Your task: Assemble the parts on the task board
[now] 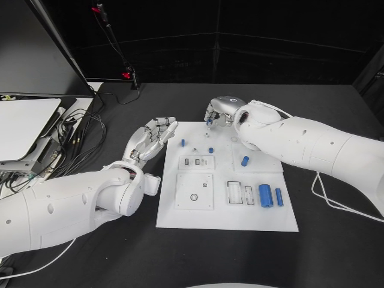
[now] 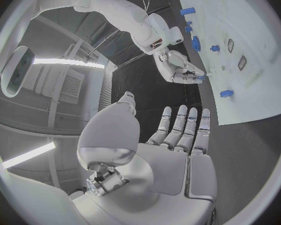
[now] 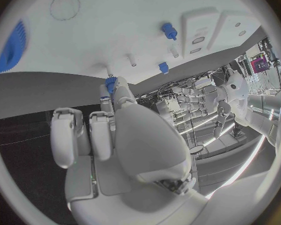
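The right hand (image 1: 219, 114) pinched a small blue part (image 3: 110, 83) at the board's (image 1: 244, 216) far edge, left hand (image 1: 151, 139) spread empty beside it.

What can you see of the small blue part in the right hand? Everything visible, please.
The small blue part is a tiny piece, plastic by its look, pinched at the fingertips of the right hand. Its exact shape is too small to tell; the fingers cover most of it. It is held at the far edge of the white task board, over the pegs there, and seems not yet seated. The head view shows it as a blue speck at the fingertips. Nothing but the hand appears to touch it.
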`<state>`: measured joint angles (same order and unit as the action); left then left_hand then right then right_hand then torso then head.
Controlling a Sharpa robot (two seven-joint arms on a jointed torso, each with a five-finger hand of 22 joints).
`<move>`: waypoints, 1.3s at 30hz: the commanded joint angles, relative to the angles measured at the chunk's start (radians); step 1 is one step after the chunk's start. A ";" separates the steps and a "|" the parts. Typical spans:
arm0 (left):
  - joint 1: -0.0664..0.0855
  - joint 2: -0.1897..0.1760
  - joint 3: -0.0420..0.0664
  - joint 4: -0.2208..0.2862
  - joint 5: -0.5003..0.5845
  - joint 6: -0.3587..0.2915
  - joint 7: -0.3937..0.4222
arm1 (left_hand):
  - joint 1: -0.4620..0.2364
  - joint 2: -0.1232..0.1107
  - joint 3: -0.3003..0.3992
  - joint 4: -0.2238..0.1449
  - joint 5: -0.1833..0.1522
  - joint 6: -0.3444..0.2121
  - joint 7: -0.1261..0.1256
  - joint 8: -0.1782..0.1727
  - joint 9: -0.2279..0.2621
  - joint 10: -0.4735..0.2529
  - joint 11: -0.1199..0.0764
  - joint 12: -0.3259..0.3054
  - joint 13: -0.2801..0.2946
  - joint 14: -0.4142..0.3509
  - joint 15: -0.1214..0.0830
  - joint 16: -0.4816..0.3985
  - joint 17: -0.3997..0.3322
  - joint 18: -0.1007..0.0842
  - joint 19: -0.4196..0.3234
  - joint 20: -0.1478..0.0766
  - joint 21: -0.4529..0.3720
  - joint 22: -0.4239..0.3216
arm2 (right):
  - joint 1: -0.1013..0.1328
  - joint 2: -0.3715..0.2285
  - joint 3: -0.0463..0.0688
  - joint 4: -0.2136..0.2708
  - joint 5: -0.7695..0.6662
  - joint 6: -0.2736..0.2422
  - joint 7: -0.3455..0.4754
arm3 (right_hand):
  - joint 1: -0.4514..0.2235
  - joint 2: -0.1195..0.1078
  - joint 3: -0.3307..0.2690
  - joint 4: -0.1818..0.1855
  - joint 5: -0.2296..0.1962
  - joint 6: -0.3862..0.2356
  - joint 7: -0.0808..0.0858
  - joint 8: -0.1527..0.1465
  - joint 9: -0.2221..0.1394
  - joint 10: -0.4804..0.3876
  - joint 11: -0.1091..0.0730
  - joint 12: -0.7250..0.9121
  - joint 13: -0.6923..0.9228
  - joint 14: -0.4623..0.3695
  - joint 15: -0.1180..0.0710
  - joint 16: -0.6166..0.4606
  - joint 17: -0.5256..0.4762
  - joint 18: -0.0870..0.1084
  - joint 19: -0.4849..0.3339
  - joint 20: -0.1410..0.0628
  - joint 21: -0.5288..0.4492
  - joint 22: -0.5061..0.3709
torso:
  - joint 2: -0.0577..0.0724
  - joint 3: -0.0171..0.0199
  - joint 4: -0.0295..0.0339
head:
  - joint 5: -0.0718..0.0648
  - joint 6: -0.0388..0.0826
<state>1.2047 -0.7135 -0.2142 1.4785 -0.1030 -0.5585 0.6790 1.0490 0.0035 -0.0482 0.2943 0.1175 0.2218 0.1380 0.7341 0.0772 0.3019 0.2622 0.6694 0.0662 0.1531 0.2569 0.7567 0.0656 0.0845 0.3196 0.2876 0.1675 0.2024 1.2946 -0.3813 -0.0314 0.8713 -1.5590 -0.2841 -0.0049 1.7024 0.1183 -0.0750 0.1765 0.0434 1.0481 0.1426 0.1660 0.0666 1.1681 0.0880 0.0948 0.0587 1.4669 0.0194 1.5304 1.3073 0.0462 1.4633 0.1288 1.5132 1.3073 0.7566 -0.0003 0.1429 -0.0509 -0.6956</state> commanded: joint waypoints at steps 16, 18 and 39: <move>0.001 0.002 0.001 -0.003 -0.006 0.010 0.267 | 0.000 0.012 0.003 -0.001 0.007 0.008 0.160 0.000 -0.003 -0.001 0.004 0.004 -0.001 0.002 0.006 0.004 -0.001 0.009 -0.009 -0.001 0.006 -0.001 | 0.000 0.007 0.001 -0.005 -0.005 0.039 -0.009 | 0.006 -0.004 0.004 0.007 0.005 0.003 0.001 -0.010 0.000 0.005 0.001 -0.014 0.001 0.065 -0.003 -0.005 0.038 -0.012 0.013 -0.004 -0.001 0.125 | -0.001 -0.0002 -0.0011 | -0.002 0.003; 0.001 0.002 0.001 -0.004 -0.006 0.010 0.267 | 0.000 0.012 0.003 -0.001 0.007 0.008 0.160 0.000 -0.003 -0.001 0.004 0.004 -0.001 0.002 0.006 0.004 -0.001 0.009 -0.009 -0.001 0.006 -0.001 | -0.001 0.006 0.001 -0.004 -0.005 0.039 -0.009 | 0.005 -0.004 0.004 0.008 0.005 0.003 0.001 -0.011 0.000 0.005 0.001 -0.015 0.001 0.065 -0.002 -0.005 0.037 -0.012 0.012 -0.004 -0.001 0.124 | -0.001 -0.0002 -0.0011 | -0.002 0.004; 0.001 0.004 0.001 -0.006 -0.006 0.010 0.262 | 0.002 0.015 0.003 -0.001 0.008 0.008 0.160 0.000 -0.004 -0.001 0.004 0.004 -0.001 0.001 0.006 0.004 -0.001 0.009 -0.010 -0.001 0.006 0.000 | -0.003 0.020 0.001 -0.027 -0.005 0.080 -0.039 | 0.001 -0.024 0.010 0.032 0.005 -0.029 0.003 -0.049 -0.002 -0.039 0.015 -0.035 0.001 0.062 0.009 -0.009 0.021 -0.008 0.002 0.005 -0.008 0.111 | -0.001 -0.0007 -0.0007 | -0.004 0.004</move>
<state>1.2047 -0.7104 -0.2142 1.4716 -0.1030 -0.5568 0.6790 1.0530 0.0073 -0.0482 0.2943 0.1213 0.2218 0.1380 0.7341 0.0744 0.3019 0.2622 0.6693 0.0662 0.1531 0.2569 0.7567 0.0656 0.0844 0.3160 0.2839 0.1675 0.2024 1.2898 -0.3620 -0.0314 0.8454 -1.5592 -0.2267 -0.0270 1.7002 0.1053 -0.0655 0.2028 0.0487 1.0275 0.1468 0.1238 0.0657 1.1376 0.0999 0.0616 0.0595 1.4669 0.0194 1.5263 1.3078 0.0463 1.4633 0.1288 1.5123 1.3073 0.7555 -0.0010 0.1425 -0.0558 -0.6913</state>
